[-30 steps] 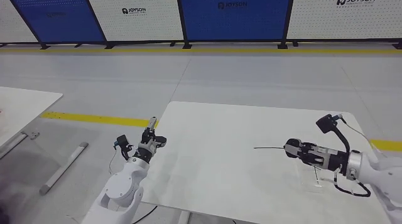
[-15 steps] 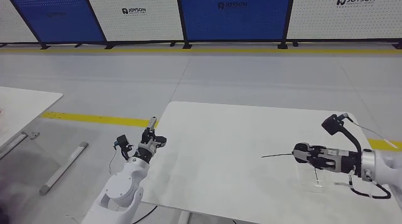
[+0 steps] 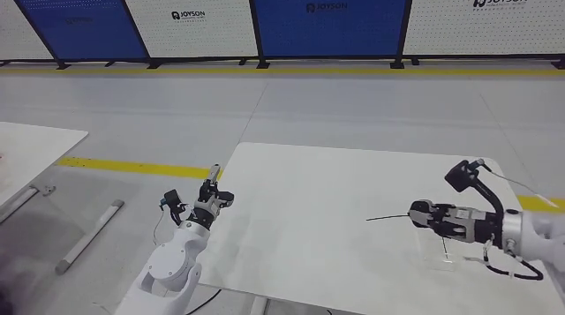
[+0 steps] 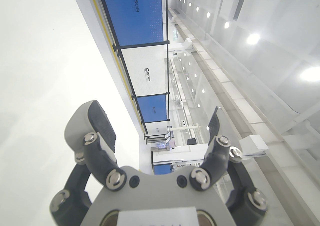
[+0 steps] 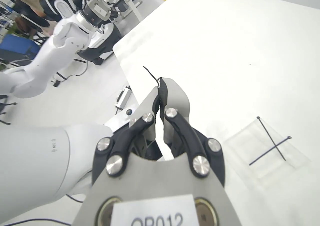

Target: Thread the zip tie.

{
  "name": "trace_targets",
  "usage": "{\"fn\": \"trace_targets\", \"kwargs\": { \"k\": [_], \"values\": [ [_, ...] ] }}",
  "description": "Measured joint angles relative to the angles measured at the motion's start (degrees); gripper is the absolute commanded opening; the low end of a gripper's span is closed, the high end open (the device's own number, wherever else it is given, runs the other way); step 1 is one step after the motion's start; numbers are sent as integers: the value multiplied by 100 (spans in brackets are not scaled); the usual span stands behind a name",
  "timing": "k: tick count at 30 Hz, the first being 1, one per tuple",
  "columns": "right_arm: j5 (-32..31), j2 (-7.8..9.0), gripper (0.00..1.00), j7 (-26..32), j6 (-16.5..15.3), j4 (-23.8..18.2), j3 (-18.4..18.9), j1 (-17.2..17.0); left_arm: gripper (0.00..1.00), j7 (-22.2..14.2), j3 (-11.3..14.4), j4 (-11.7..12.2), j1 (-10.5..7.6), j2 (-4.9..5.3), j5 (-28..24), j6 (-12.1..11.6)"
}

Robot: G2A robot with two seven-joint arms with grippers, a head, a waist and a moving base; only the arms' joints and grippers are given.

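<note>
Black nylon, thin as wire: the zip tie (image 3: 387,218) is clamped between the pads of my right tool (image 3: 417,213), its free tail sticking out roughly level above the table (image 3: 309,200) and pointing toward my other arm. Over the last second I have drawn this tool back slightly to the right, then eased it a little way forward again, so the tail's tip now sits slightly farther right than it did. My left tool (image 3: 212,183) has not stirred; it stands at the table's left edge, aimed about level, its fingers (image 4: 100,122) spread apart and holding nothing. I judge that threading has not begun: the tie is held at one place only, the two tools are well apart, and I cannot tell where the tie's head lies. Just beside my right tool a clear plastic sheet (image 5: 240,148) lies flat on the table with two spare ties (image 5: 275,145) crossed on it. Nothing stands between the tools; the hindrance is the wide stretch of bare table and the springy tail, which may waver as I carry it.
</note>
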Motion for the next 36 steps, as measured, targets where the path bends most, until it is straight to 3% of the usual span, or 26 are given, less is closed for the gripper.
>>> {"fn": "trace_targets", "kwargs": {
  "k": [7,11,30,36],
  "values": [
    [-1081,147,0,-271,0,-808,-253,16,100,0,0,0,0,0,0,0],
    [-1431,275,0,-480,0,-780,-526,129,100,0,0,0,0,0,0,0],
    [-1260,302,0,-645,0,-741,-661,135,100,0,0,0,0,0,0,0],
    [-539,353,0,-662,0,-569,-903,610,100,0,0,0,0,0,0,0]
  ]
}}
